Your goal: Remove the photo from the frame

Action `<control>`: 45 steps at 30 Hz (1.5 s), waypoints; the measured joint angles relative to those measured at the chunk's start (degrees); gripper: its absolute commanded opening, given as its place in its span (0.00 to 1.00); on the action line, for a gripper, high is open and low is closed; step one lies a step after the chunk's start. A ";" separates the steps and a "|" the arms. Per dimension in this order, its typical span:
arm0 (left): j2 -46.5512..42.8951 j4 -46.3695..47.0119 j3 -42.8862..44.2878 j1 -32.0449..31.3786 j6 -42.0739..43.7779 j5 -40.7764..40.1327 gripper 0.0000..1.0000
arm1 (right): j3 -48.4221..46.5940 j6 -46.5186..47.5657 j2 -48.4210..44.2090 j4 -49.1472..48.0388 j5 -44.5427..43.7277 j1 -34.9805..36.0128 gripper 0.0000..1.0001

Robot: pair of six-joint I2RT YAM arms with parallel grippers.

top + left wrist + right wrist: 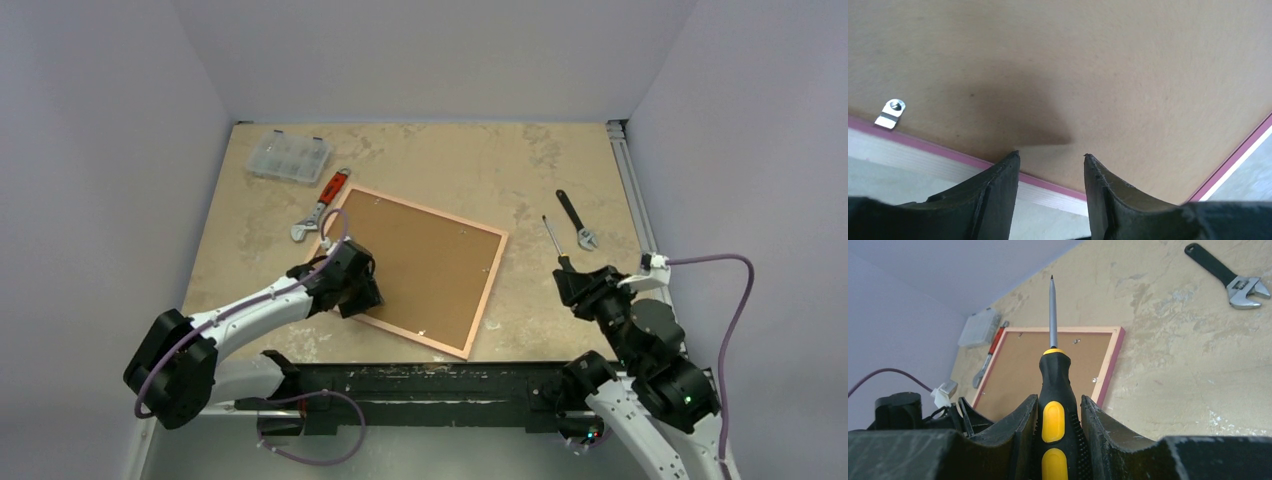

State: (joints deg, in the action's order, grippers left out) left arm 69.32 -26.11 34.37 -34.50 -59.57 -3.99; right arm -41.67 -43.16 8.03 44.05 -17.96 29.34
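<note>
The frame [425, 265] lies back side up on the table, brown fibreboard with a pale pink rim. The photo is hidden under the board. My left gripper [366, 290] is open and empty over the frame's near left edge. In the left wrist view its fingertips [1050, 156] hover just inside the pink rim on the fibreboard [1073, 75], with a small metal clip [890, 113] to the left. My right gripper [572, 282] is shut on a black and yellow screwdriver [1053, 372], to the right of the frame [1015, 367], with the tip pointing away.
A red-handled adjustable wrench [322, 206] lies at the frame's far left corner. A clear plastic parts box [290, 156] sits at the back left. A black wrench [577, 222] lies right of the frame, also in the right wrist view [1228, 277]. Walls close three sides.
</note>
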 measured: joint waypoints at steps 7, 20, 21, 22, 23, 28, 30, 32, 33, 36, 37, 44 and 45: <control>-1.01 -6.29 3.28 -10.01 2.14 -1.84 0.51 | 2.08 -1.90 14.40 -1.14 4.22 0.00 0.00; -0.94 -9.01 23.06 -11.02 15.50 -0.26 0.53 | 7.54 -2.91 34.25 -4.50 7.41 0.00 0.00; -0.42 -9.40 25.07 -11.02 17.00 0.09 0.53 | 8.00 -2.51 35.28 -5.60 7.65 0.00 0.00; 0.02 -9.55 27.02 -11.02 18.56 0.39 0.53 | 8.52 -2.05 36.28 -6.91 7.85 0.00 0.00; 0.28 -9.57 28.44 -11.02 19.61 0.59 0.53 | 8.87 -1.77 36.96 -7.72 8.13 0.00 0.00; 1.51 -9.49 33.53 -10.05 25.51 3.43 0.53 | 9.25 -0.07 41.11 -12.39 8.48 0.00 0.00; 2.05 -9.55 33.66 -9.09 26.86 5.16 0.53 | 9.22 1.29 43.12 -14.43 8.48 -0.07 0.00; 3.06 -9.70 33.66 -7.93 28.24 7.45 0.53 | 9.22 2.60 44.94 -16.39 8.57 -0.07 0.00; 3.65 -9.77 33.66 -7.54 28.94 8.61 0.53 | 9.20 3.74 46.14 -17.86 8.55 -0.09 0.00; 5.35 -10.43 33.66 -6.82 30.45 11.15 0.53 | 8.55 6.25 49.05 -20.98 8.61 -0.11 0.00; 5.81 -10.62 33.64 -6.80 30.75 11.91 0.53 | 7.87 7.10 50.01 -21.57 8.66 -0.13 0.00; 7.56 -10.67 33.22 -6.80 31.06 19.28 0.53 | 3.23 12.20 51.93 -22.47 8.63 -0.28 0.00; 8.07 -10.47 33.22 -6.80 31.04 20.31 0.53 | 2.03 12.17 51.98 -20.81 8.61 -0.26 0.00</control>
State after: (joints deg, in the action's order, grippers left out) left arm 77.38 -36.58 67.59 -41.30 -28.53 16.32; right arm -39.64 -30.98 60.01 23.24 -9.34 29.08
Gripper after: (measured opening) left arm 0.532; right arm 0.316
